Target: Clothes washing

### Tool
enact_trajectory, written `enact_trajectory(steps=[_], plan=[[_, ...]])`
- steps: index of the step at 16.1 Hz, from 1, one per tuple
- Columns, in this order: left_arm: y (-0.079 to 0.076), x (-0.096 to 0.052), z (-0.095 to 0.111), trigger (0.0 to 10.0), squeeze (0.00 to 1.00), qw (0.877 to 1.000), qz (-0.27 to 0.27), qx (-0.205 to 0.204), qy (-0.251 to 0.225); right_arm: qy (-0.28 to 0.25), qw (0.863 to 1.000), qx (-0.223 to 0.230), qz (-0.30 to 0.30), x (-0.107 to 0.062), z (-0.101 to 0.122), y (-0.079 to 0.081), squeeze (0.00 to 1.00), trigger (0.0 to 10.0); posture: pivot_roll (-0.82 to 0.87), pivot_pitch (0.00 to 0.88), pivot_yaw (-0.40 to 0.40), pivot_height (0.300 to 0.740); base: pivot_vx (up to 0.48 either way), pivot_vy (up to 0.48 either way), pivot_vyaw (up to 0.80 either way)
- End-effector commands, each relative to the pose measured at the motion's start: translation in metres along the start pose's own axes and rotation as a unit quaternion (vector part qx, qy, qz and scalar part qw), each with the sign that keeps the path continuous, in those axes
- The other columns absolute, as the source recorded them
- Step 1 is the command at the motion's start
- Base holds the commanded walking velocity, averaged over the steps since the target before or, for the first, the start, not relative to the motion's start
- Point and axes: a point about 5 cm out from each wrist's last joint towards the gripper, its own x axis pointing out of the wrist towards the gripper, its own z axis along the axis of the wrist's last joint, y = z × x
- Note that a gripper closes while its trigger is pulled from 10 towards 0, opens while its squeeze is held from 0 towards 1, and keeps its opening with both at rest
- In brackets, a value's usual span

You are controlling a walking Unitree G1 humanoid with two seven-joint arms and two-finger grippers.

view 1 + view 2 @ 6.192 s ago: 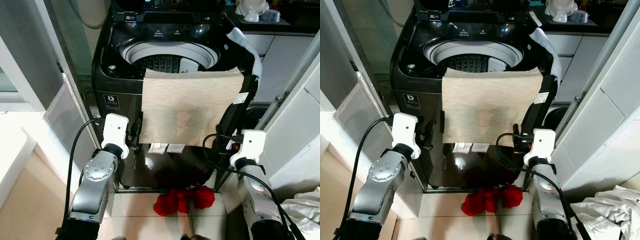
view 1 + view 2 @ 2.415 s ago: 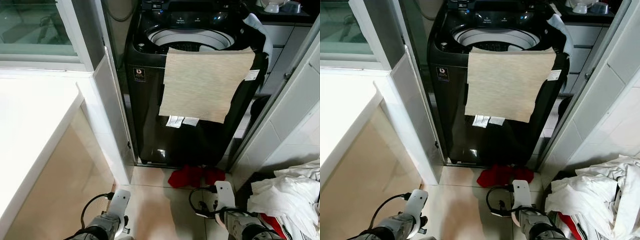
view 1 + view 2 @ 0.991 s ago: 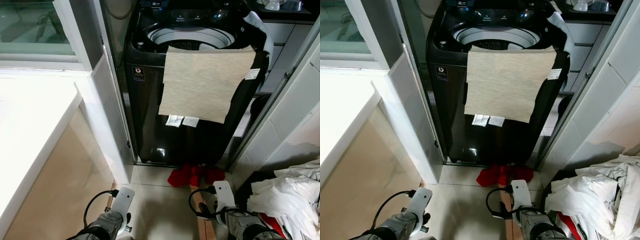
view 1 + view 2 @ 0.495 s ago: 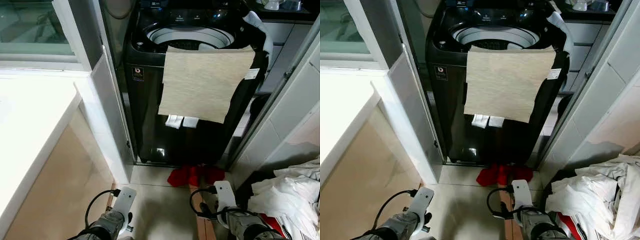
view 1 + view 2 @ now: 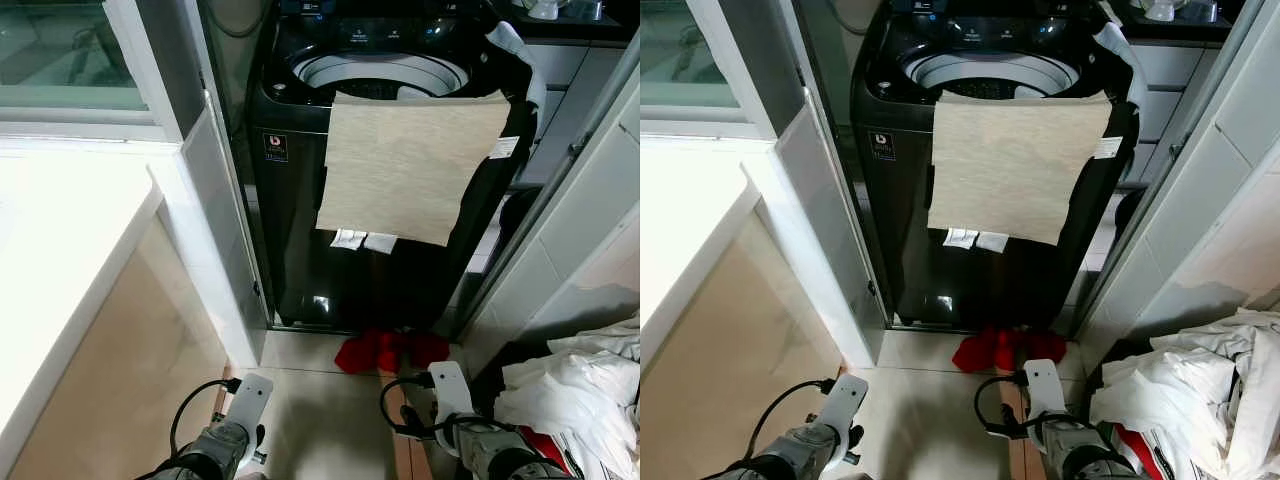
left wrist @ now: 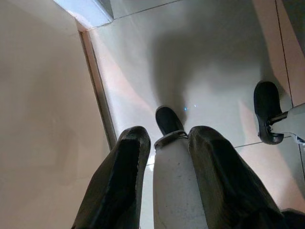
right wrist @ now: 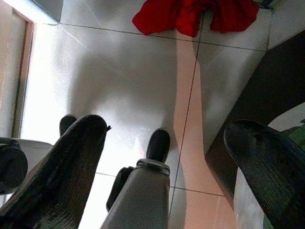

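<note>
Left eye view: black top-load washing machine w/ lid up, beige cloth draped over its front rim. Red garment lies on the tile floor at the washer's base; white laundry pile to the right. Both arms hang low. Left gripper fingers slightly apart, empty; right gripper fingers wide apart, empty, above floor near the red garment.

Cloth over washer front
</note>
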Motion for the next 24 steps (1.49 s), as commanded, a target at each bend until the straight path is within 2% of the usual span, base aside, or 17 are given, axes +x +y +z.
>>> enact_trajectory(steps=[1,7,14,24], plan=[[0.0004,0.0,-0.001,10.0,0.0,1.0,0.005,0.0,0.004,-0.01,1.0,-0.004,-0.001,-0.0004,0.0066,-0.0024,0.0,10.0,-0.09,0.0,0.032,0.74,0.0,0.0,0.0],[-0.0006,0.0001,0.0014,10.0,0.0,1.0,0.005,-0.018,0.003,-0.009,1.0,0.004,-0.003,-0.0006,0.0088,-0.0042,0.0,10.0,-0.08,0.0,0.028,0.74,0.0,0.0,0.0],[-0.0006,0.0001,0.0028,10.0,0.0,0.999,0.004,-0.036,0.002,-0.008,1.0,-0.009,0.004,-0.0007,0.0115,-0.0036,0.0,10.0,-0.06,0.0,0.009,0.74,0.0,0.0,0.0],[0.0039,-0.0003,0.0038,10.0,0.0,1.0,0.012,-0.028,0.0,-0.011,1.0,-0.019,0.007,0.0,0.014,-0.0001,0.0,10.0,-0.05,0.0,0.009,0.74,0.0,0.0,0.0]])
